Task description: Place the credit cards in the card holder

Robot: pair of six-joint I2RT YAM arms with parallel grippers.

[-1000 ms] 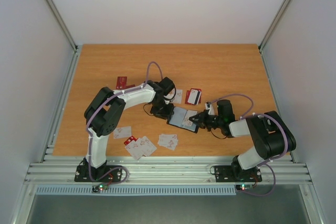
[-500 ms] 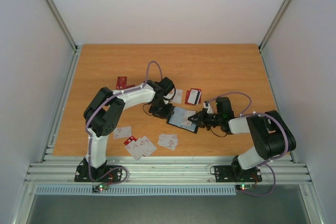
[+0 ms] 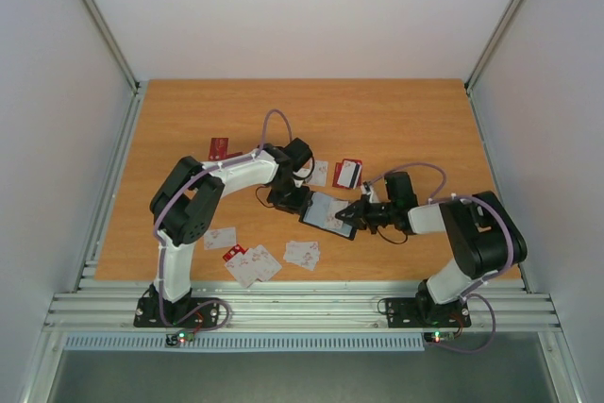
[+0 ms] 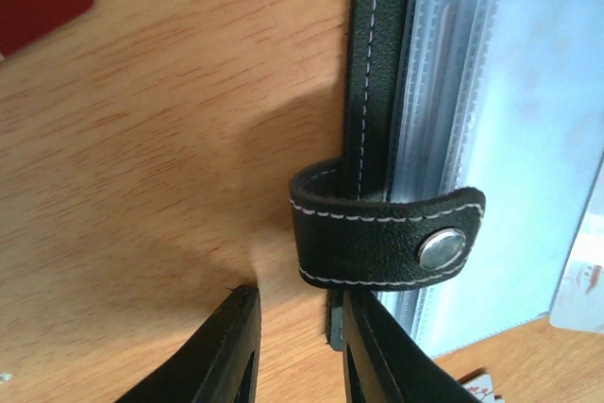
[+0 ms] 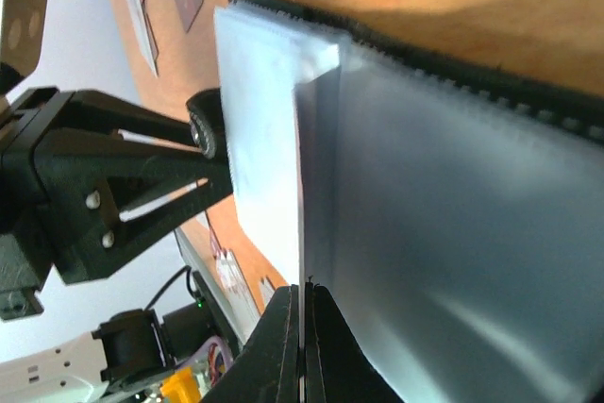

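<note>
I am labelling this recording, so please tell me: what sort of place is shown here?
Probably a robot test cell in a lab: plain white wall panels enclose an orange-brown wooden tabletop, and two white-and-black robot arms are bolted to a ribbed aluminium rail at its near edge.

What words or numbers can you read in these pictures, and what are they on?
No words or numbers can be read anywhere.
white cards on the table: red marks, too small to read.
red card: nothing legible.
white card corner: a red mark, blurred.
card holder: its strap has only a plain metal snap, no writing.
</note>
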